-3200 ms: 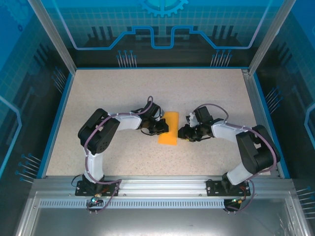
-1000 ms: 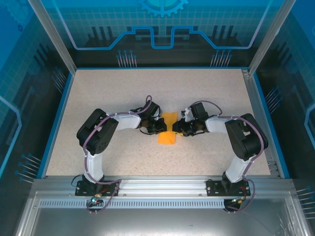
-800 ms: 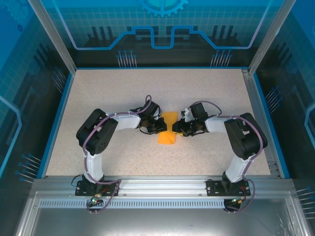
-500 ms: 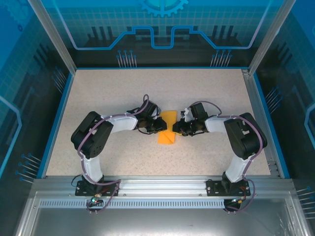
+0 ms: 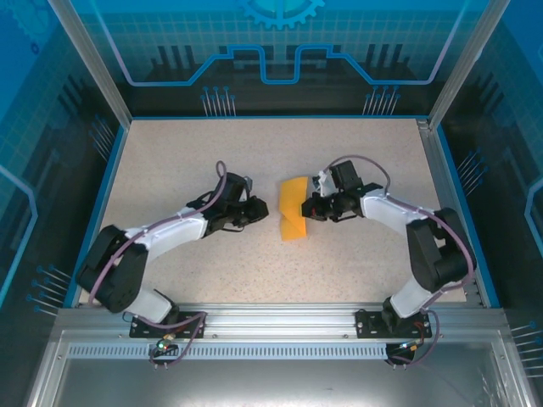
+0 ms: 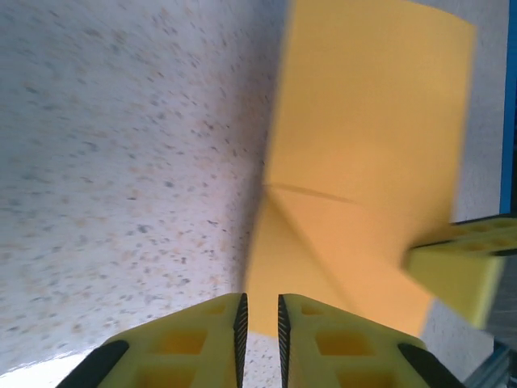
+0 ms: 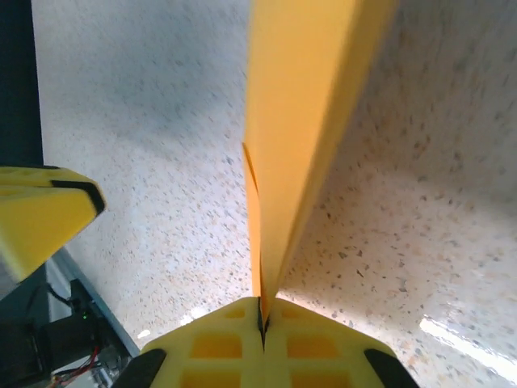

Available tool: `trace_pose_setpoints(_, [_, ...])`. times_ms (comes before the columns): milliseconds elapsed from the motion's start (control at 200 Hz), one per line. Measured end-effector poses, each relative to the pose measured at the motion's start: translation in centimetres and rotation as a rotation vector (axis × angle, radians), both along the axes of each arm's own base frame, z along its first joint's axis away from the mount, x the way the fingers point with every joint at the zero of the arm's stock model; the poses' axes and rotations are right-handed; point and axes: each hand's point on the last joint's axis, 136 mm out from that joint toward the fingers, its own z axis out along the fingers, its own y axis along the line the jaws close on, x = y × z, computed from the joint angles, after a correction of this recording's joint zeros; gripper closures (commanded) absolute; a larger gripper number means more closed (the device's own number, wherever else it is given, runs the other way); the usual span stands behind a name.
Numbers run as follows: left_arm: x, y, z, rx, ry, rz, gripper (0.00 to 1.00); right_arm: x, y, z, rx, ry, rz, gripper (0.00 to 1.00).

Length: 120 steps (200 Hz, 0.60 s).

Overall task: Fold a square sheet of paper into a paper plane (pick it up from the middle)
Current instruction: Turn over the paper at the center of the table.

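Left arm is swinging back toward its own side of the table (image 5: 170, 170). One second ago both grippers were pressed against the sheet of paper (image 5: 293, 212) from either side; now the left gripper (image 5: 257, 212) is sitting just clear of the paper's left edge.

From the left wrist, the left gripper (image 6: 262, 303) is showing its jaws parted by only a narrow slit with nothing between them, so it is no longer gripping the sheet.

The right gripper (image 5: 308, 208) is clamping fully onto the paper's right edge. Its wrist view has the right gripper (image 7: 262, 311) pinching the sheet of paper (image 7: 299, 121) edge-on, with the sheet standing up off the table.

The sheet of paper (image 6: 363, 162) is sitting mid-table between the two grippers, folded narrow and carrying one diagonal crease on its lower half.

Judgement: the paper is being handed over to the right side alone, which is freeing the left arm to draw back. Plane is looking partly formed: a diagonal nose fold is showing.
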Motion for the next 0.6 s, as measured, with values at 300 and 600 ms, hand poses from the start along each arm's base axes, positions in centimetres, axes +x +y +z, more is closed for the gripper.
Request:
trace_pose_setpoints(300, [0.2,5.2,3.5,0.067,-0.129,0.178,0.71,-0.5,-5.1,8.0,-0.66,-0.192,-0.064,0.99])
trace_pose_setpoints(600, [-1.7,11.8,3.3,0.214,-0.123,0.437,0.7,-2.3,-6.5,3.8,-1.144,-0.055,0.039,0.98])
